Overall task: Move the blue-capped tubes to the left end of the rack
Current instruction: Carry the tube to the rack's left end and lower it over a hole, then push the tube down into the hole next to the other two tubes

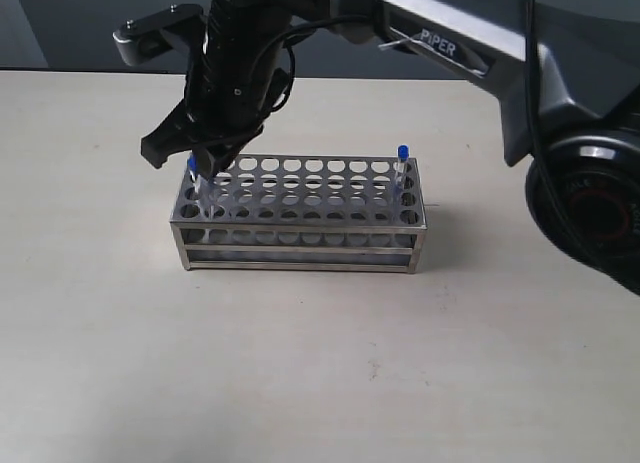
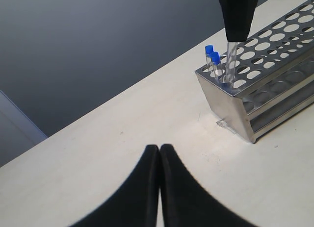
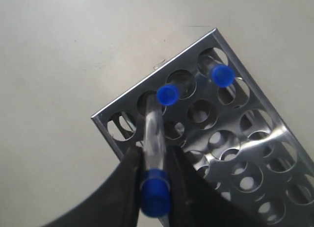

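Observation:
The grey metal rack (image 1: 300,208) stands mid-table. My right gripper (image 1: 207,170) reaches across to its left end and is shut on a blue-capped tube (image 3: 155,190). The tube's clear body (image 3: 154,134) points down, its lower tip at a hole near the corner. Two more blue-capped tubes (image 3: 168,94) (image 3: 222,75) stand in the end holes beside it, also seen in the left wrist view (image 2: 212,54). Another blue-capped tube (image 1: 401,153) stands at the rack's right end. My left gripper (image 2: 160,151) hovers shut and empty over the table, off the rack's (image 2: 255,89) left end.
The right arm (image 1: 450,43) spans the back of the scene from the right, a round joint at the right edge. Bare beige tabletop (image 1: 300,363) surrounds the rack. A dark wall lies behind the table's far edge.

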Controlling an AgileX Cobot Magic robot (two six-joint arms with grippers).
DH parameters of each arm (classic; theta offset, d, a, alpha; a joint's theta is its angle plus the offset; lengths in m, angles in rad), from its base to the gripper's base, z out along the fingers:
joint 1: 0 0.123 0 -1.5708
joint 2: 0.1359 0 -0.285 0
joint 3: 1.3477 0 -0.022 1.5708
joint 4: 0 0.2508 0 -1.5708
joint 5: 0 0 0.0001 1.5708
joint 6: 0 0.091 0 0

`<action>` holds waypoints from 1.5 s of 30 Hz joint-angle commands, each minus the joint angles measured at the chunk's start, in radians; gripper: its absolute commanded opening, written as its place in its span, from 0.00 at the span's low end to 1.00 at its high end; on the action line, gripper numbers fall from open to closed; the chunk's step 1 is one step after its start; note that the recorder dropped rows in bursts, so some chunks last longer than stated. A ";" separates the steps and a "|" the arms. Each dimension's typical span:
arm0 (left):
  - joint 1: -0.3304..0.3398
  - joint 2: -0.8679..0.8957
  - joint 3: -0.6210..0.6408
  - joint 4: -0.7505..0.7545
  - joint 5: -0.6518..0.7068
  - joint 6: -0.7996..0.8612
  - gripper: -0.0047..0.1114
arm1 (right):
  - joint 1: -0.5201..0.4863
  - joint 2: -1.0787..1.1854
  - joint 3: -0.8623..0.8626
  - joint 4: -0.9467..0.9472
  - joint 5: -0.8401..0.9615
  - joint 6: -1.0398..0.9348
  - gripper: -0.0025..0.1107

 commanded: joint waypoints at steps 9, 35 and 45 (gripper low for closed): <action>-0.004 0.003 -0.005 0.002 -0.006 -0.005 0.05 | -0.002 0.050 0.001 0.072 0.004 -0.063 0.01; -0.004 0.003 -0.005 0.002 -0.006 -0.005 0.05 | 0.000 0.085 -0.113 0.161 0.004 -0.118 0.01; -0.004 0.003 -0.005 0.002 -0.006 -0.005 0.05 | 0.029 0.131 -0.113 0.209 -0.021 -0.184 0.01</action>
